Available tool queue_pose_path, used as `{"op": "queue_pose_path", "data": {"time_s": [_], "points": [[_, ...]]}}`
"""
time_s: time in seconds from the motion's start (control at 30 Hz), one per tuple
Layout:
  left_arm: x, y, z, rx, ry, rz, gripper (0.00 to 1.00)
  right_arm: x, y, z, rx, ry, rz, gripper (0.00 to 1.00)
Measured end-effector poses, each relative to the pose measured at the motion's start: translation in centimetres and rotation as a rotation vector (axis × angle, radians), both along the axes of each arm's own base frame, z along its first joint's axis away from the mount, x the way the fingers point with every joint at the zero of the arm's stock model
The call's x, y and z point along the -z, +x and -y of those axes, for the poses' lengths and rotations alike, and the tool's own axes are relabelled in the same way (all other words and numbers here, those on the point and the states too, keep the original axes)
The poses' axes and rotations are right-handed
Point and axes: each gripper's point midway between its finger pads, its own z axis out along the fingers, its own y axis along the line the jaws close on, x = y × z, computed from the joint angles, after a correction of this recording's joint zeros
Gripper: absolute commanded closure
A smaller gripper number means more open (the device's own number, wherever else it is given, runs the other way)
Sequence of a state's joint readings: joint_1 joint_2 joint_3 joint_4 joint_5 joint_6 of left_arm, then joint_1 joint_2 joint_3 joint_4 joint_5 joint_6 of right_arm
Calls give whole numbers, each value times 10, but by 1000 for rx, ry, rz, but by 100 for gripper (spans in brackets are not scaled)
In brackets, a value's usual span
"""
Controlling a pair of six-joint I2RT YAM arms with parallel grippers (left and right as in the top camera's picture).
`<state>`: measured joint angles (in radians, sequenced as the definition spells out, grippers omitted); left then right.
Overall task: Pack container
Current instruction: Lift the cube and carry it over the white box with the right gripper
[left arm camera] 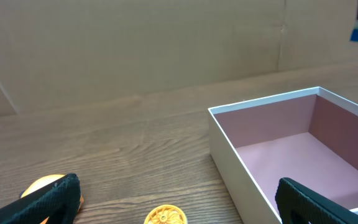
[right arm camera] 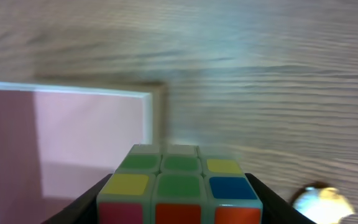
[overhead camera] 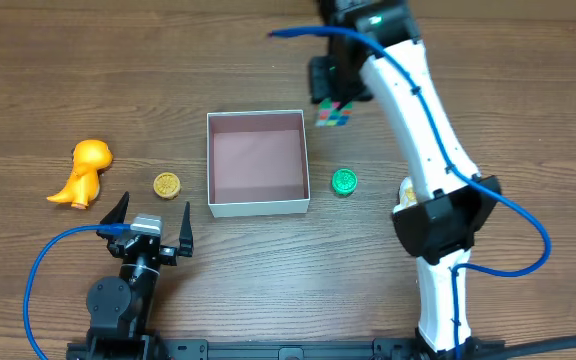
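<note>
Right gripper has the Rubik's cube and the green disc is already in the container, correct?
No. The right gripper holds the Rubik's cube, but the green disc lies on the table, right of the container, not in it. The overhead view shows it.

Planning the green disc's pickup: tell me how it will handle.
The green disc lies flat on the table, so it probably offers little to grip. Small, seemingly rigid: likely light. Round, so on edge it might roll.
</note>
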<state>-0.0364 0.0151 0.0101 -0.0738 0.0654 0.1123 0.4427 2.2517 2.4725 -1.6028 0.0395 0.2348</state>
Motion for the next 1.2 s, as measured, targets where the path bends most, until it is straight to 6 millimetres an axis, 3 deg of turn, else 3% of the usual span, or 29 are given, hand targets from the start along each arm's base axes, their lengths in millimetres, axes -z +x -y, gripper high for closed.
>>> {"op": "queue_pose_path", "data": {"time_s": [0.2, 0.33, 0.77, 1.2], "points": [[0, 0, 0, 0, 0, 0, 0, -1, -18, -41, -93, 19, 4, 62], [0, 0, 0, 0, 0, 0, 0, 0, -18, -56, -94, 40, 24, 62], [0, 0, 0, 0, 0, 0, 0, 34, -8, -66, -73, 46, 21, 61], [0, 0, 0, 0, 0, 0, 0, 90, -12, -63, -58, 17, -37, 60]]}}
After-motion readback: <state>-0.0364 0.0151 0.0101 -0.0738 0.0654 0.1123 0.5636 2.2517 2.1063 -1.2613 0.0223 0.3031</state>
